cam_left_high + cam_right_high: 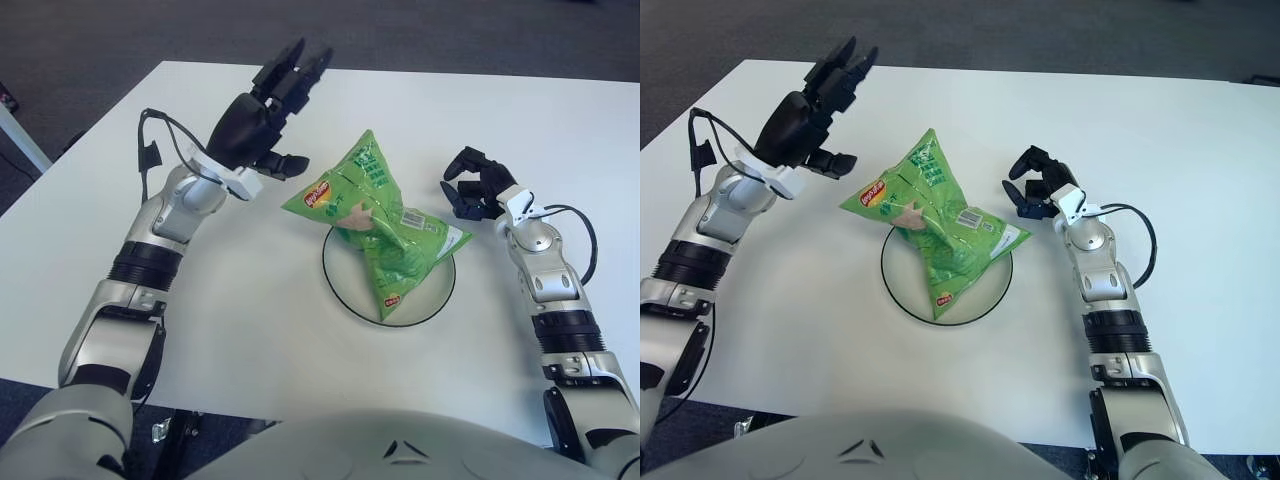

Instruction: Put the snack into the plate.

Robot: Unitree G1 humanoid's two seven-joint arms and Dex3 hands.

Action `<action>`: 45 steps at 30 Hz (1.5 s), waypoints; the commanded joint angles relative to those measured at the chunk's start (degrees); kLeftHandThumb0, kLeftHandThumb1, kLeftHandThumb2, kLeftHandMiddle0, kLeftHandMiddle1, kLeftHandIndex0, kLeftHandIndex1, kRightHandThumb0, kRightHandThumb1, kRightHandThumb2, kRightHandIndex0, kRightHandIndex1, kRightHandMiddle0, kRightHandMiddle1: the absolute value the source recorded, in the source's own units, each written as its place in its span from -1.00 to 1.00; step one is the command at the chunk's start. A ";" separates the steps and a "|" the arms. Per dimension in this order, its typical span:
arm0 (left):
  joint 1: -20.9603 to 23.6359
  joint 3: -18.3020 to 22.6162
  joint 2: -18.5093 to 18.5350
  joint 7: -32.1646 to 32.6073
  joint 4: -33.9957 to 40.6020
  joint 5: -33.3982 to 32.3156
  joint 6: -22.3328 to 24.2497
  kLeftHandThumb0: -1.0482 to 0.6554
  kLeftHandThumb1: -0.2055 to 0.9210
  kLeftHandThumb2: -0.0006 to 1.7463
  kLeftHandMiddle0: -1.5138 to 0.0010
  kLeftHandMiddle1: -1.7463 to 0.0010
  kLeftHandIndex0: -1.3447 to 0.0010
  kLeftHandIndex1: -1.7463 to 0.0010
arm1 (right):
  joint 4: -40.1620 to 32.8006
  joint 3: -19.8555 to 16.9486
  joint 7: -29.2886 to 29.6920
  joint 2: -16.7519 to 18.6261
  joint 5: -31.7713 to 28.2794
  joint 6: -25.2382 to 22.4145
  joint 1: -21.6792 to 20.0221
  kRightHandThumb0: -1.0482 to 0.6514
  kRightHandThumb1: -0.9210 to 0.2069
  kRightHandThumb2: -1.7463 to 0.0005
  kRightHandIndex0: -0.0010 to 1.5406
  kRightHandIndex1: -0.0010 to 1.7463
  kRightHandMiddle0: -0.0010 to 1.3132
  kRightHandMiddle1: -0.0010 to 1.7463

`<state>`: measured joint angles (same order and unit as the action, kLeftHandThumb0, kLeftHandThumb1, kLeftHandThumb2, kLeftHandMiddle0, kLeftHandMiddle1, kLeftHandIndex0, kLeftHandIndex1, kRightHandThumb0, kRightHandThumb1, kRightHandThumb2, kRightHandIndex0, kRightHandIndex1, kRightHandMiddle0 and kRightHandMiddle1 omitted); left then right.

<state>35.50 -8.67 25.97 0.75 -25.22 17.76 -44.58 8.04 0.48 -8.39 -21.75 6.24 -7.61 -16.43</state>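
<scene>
Green snack bag (pixel 380 225) lies across the plate (pixel 345 285) at table (pixel 250 330) centre, its top end sticking out past the rim toward 11 o'clock. Left hand (pixel 262 115) is raised at 10 o'clock of the bag, fingers (pixel 300 65) spread apart and holding nothing. Right hand (pixel 478 185) sits at 3 o'clock just beside the bag, fingers loosely curled, empty.

Snack bag (pixel 382 222): bright green, white print, red-and-yellow logo patch at its 9 o'clock corner, small red mark at its 6 o'clock end. Plate (pixel 345 288): white, thin dark rim. Table (pixel 250 300): plain white. Left hand (pixel 262 118) and right hand (pixel 478 186): black; forearms silver-grey with black bands. Floor at 12 o'clock: dark grey.
</scene>
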 commanded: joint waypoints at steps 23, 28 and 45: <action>4.61 23.93 -16.86 -6.84 -31.35 -35.28 18.13 -0.61 1.00 0.19 0.13 -0.78 0.50 -0.95 | 0.47 2.52 -0.79 0.97 1.60 -6.93 5.90 -0.24 -0.46 -0.08 0.44 1.00 -0.41 1.00; 4.43 24.33 -17.42 -4.58 -33.75 -34.28 22.55 -0.44 0.99 0.07 -0.14 -0.97 0.20 -0.99 | 0.74 1.20 0.42 1.19 1.24 -5.67 7.02 -0.24 -0.43 -0.11 0.42 1.00 -0.39 1.00; 0.60 19.74 -19.10 -7.57 -30.64 -28.10 24.32 -0.28 0.18 0.31 -0.49 -1.00 0.25 -1.00 | -0.35 -6.88 7.99 3.65 -1.32 -3.69 9.61 -0.28 -0.17 -0.31 0.50 1.00 -0.23 1.00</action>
<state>39.32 12.17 7.76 -5.29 -56.55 -10.90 -23.14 5.61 -4.93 -1.40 -19.26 5.31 -7.92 -11.24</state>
